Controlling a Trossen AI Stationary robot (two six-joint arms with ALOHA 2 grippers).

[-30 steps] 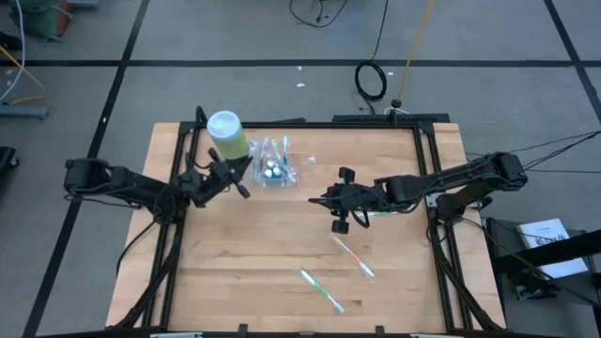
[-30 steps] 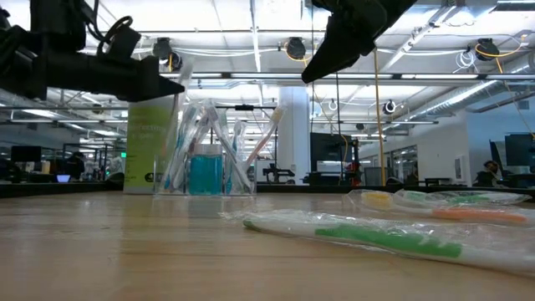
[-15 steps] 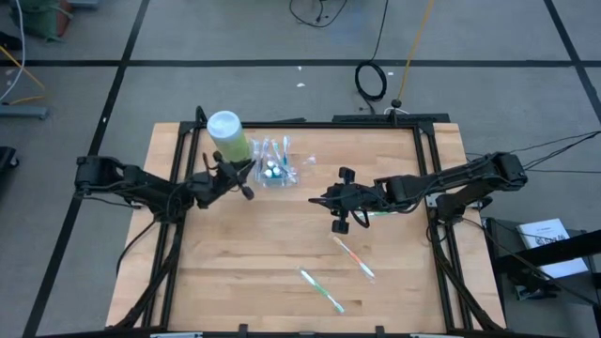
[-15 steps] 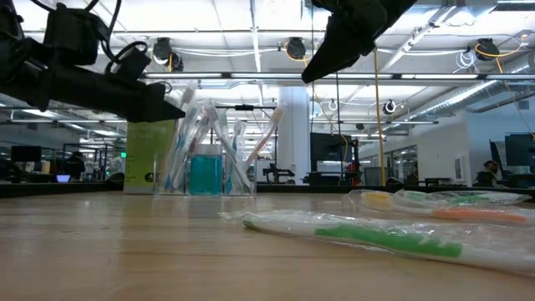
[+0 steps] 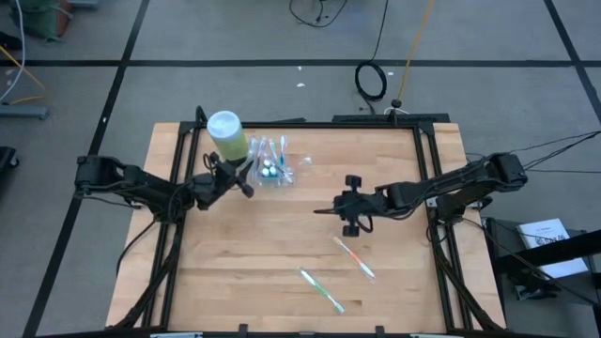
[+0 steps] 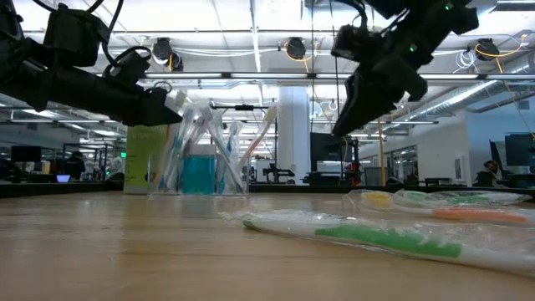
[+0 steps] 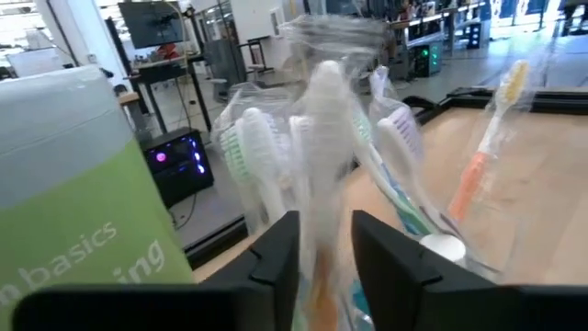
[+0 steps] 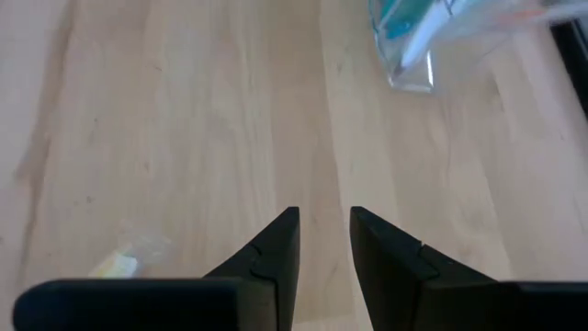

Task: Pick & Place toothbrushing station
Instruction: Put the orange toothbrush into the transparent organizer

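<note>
The clear plastic cup point(image 5: 270, 167) point(image 6: 196, 167) stands on its base at the far left of the table and holds several toothbrushes and a blue tube. My left gripper point(image 5: 247, 179) point(image 7: 326, 241) is level at the cup's left side, above its rim. Its fingers are apart, with a wrapped white toothbrush point(image 7: 323, 129) standing between them. My right gripper point(image 5: 321, 210) point(image 8: 324, 230) hangs over bare wood mid-table, slanting down toward the table's left, open with nothing between its fingers. Two wrapped toothbrushes, one orange point(image 5: 354, 256) and one green point(image 5: 322, 289), lie flat on the near right. My left gripper has the wrapped toothbrush's shaft point(image 7: 322, 211) running up between its two fingers, which come level from the table's left. I cannot tell whether the fingers touch it. The brush stands tilted among the others in the cup.
A light-green bottle with a white cap point(image 5: 228, 134) point(image 7: 73, 202) stands just left of and behind the cup, close to my left gripper. The black frame rails point(image 5: 424, 169) run along the table's edges. Bare wood lies between the cup and the loose brushes.
My left gripper has sunk a little beside the cup and tipped toward level. My right gripper has gone down toward the table over the last half second and drawn slightly toward the right and near edges, tilting steeper.
</note>
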